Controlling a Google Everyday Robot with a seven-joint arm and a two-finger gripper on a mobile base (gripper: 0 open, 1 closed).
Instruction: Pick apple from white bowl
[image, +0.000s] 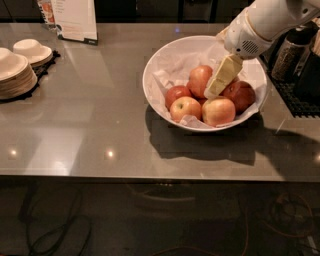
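The white bowl (155, 75) stands on the grey counter at centre right, lined with crumpled white paper and holding several apples. The large round orange-red apple (218, 111) with a yellowish blush lies at the bowl's front. My gripper (214, 92) reaches down into the bowl from the upper right on a white arm. Its cream tip sits among the apples, just behind the orange-red apple, between a taller orange-red apple (199, 80) and a dark red apple (241, 95). It holds nothing that I can see.
A smaller yellow-faced apple (184, 108) and another dark red apple (175, 93) lie at the bowl's left. Stacked cream dishes (17, 67) stand at the far left, a sign stand (75, 20) at the back, and dark equipment (297, 65) at the right edge.
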